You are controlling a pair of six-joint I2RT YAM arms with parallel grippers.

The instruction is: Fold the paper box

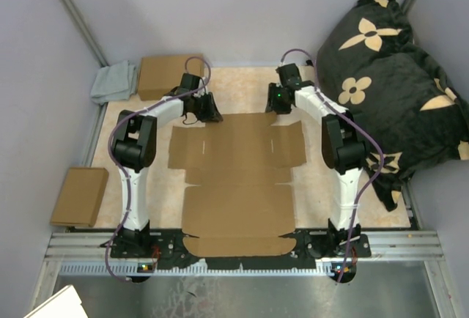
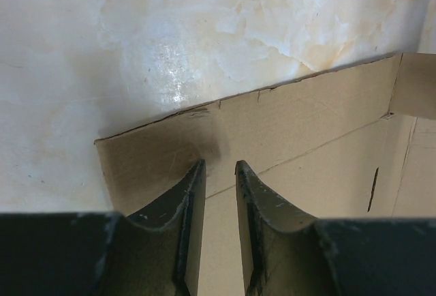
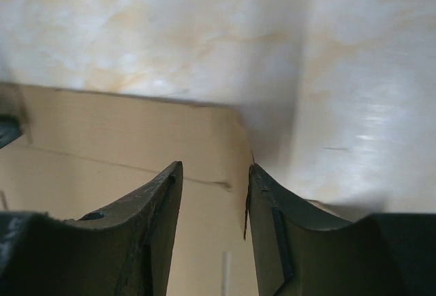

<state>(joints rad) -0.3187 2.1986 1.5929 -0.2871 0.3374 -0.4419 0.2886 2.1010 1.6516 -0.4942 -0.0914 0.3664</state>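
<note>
Item: the paper box [image 1: 238, 186], a brown corrugated blank, lies flat and unfolded on the marbled beige table [image 1: 242, 87] between the two arms. Its near flap lies over the metal base rail [image 1: 410, 248] and its wide winged section is towards the far side. At the far left corner of the blank is the left gripper [image 1: 210, 110], with its fingers [image 2: 180, 204] a narrow gap apart above the far strip, cardboard showing through the gap and nothing clamped. At the far right corner is the right gripper [image 1: 281, 104], with its jaws somewhat wider, straddling the blank's right edge where cardboard meets bare table. Far left: a closed brown carton [image 1: 165, 76] beside a grey cloth [image 1: 113, 83]. Left, on the table's edge: a closed brown carton. Right: a black cushion [image 1: 388, 69] with a beige flower pattern.
</note>
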